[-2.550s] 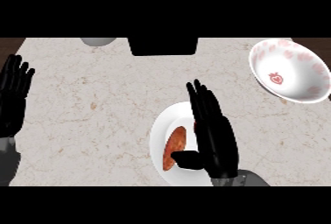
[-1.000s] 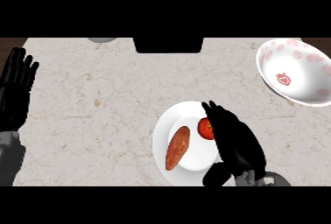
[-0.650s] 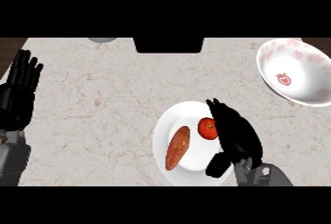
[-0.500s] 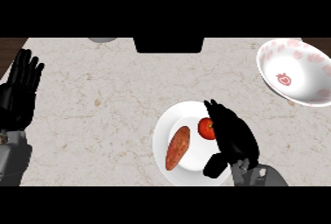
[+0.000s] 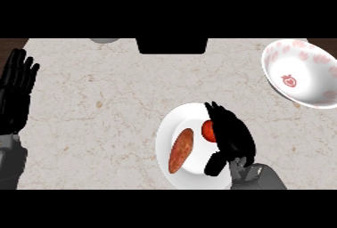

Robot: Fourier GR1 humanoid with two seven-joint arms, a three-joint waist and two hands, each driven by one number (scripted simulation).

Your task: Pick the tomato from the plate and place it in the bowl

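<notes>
A white plate (image 5: 176, 126) lies on the counter at lower centre. On its right half sits a red tomato (image 5: 208, 131), partly covered. An orange-brown sweet potato (image 5: 181, 150) lies on the plate's left half. My right hand (image 5: 232, 137) rests over the plate's right side, its fingers fairly straight along the tomato's right edge and its thumb pointing down-left, away from the tomato. The white bowl (image 5: 299, 73) with red heart marks stands at the upper right, apart from the hand. My left hand (image 5: 16, 92) rests open at the left edge, fingers up.
A black block (image 5: 172, 45) sits at the counter's far edge, top centre. A grey round object (image 5: 104, 40) shows beside it at the top left. Dark wood borders the counter at the top corners.
Since 2.5 s ago my right hand has slid right, uncovering the tomato, and now lies along its right side. Over the last half second it has barely moved.
</notes>
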